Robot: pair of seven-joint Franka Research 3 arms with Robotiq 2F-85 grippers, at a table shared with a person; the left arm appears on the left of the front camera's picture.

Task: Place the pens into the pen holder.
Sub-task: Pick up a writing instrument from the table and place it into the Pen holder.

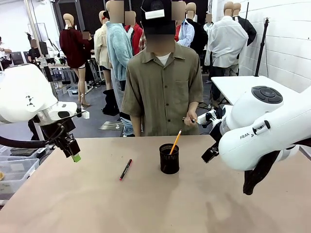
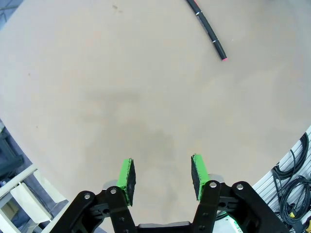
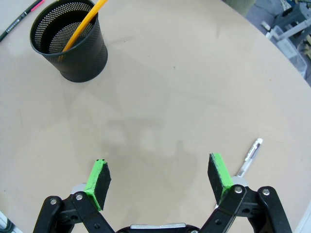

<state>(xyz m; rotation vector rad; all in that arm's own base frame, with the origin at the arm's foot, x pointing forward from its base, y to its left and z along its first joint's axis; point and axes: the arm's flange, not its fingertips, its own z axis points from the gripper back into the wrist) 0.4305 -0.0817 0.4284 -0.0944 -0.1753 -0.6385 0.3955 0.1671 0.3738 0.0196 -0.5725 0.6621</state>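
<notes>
My L pincer [image 2: 162,162] hangs over the tan tabletop [image 1: 146,208] nr its left edge, jaws partway apart, nothing btwn pads. Thin black pen w/ red ends [image 1: 126,169] lies flat, left of black metal-mesh cylindrical pen holder [image 1: 169,159]. Yellow-orange pencil [image 1: 175,142] leans inside it. My R pincer [image 3: 158,162] is spread wide, empty. Pale grey-white pen [image 3: 249,158] lies just beside one pad.

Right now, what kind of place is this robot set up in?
Probably a robotics lab or data-collection workspace: white robot arms flank a plain beige table, a person in an olive shirt stands across it, and black cables coil beside its edge.
</notes>
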